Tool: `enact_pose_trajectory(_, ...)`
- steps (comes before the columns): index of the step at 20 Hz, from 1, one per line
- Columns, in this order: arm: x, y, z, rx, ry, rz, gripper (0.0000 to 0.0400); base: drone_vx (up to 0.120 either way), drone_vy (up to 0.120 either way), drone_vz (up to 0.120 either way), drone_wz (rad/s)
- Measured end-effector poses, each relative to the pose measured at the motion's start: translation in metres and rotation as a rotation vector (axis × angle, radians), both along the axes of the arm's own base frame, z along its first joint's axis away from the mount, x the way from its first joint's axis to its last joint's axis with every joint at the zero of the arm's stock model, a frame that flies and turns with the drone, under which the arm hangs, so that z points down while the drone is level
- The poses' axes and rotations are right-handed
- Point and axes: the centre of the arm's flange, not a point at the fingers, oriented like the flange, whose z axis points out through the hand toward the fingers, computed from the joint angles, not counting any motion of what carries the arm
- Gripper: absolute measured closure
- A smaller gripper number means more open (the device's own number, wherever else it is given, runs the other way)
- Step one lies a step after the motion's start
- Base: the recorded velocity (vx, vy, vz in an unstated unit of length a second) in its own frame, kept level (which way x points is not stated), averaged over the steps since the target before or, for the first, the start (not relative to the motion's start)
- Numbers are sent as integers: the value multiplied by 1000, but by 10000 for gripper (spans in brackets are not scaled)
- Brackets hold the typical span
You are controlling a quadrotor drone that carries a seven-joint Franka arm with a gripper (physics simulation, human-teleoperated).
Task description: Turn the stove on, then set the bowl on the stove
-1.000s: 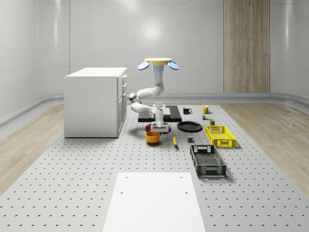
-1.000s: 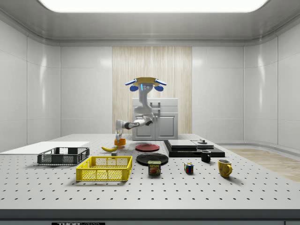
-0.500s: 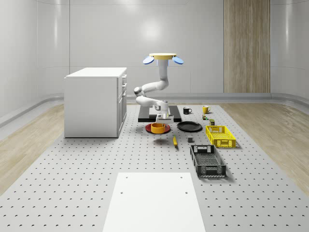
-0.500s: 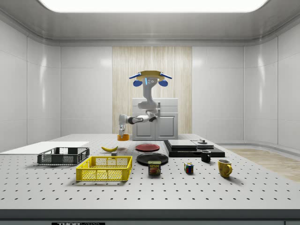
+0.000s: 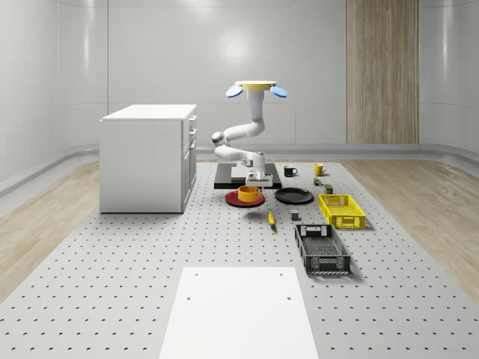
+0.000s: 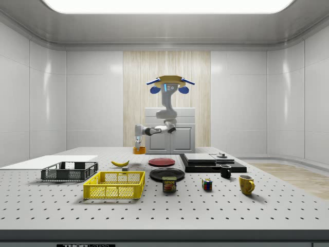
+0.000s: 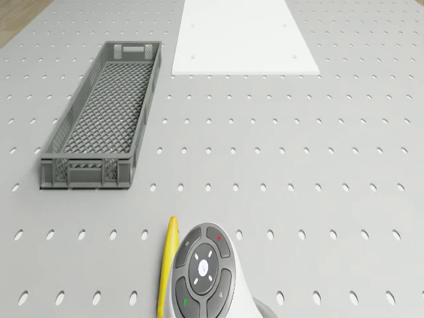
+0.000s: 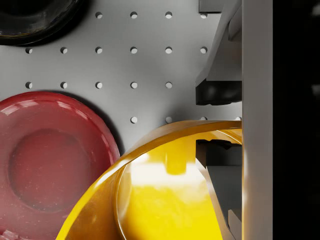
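Hanging in the air from the gripper (image 5: 254,182), an orange-yellow bowl (image 5: 248,192) is clear of the table (image 5: 112,262). In the wrist view the fingers (image 8: 218,92) pinch the bowl's rim, one outside the wall and one inside. Just beyond the gripper lies a red plate (image 5: 245,200), with a black plate (image 5: 293,196) beside it. Beyond the gripper, toward the far wall, sits the flat black stove (image 5: 247,176), close by but not yet under the bowl. A banana (image 5: 271,218) lies on the near side of the gripper. Above, the drone (image 5: 255,88) hovers short of the stove, the arm bending down from it. A judgement on risk: gripped only at one edge, the bowl could tilt or slip if the drone sways, dropping onto the table short of the stove.
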Motion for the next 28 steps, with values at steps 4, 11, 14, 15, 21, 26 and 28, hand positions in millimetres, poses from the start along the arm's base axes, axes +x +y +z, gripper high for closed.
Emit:
enact_pose_trajectory(4,0,0,0,0,0,0,300,-120,0,20,0)
enact_pose_trajectory(11,0,0,0,0,0,0,300,-120,23,23,0)
enact_pose_trajectory(14,0,0,0,0,0,0,300,-120,0,0,0)
enact_pose_trajectory(15,0,0,0,0,0,0,300,-120,0,0,0)
enact_pose_trajectory(21,0,0,0,0,0,0,300,-120,0,0,0)
enact_pose_trajectory(26,0,0,0,0,0,0,300,-120,0,0,0)
enact_pose_trajectory(28,0,0,0,0,0,0,300,-120,0,0,0)
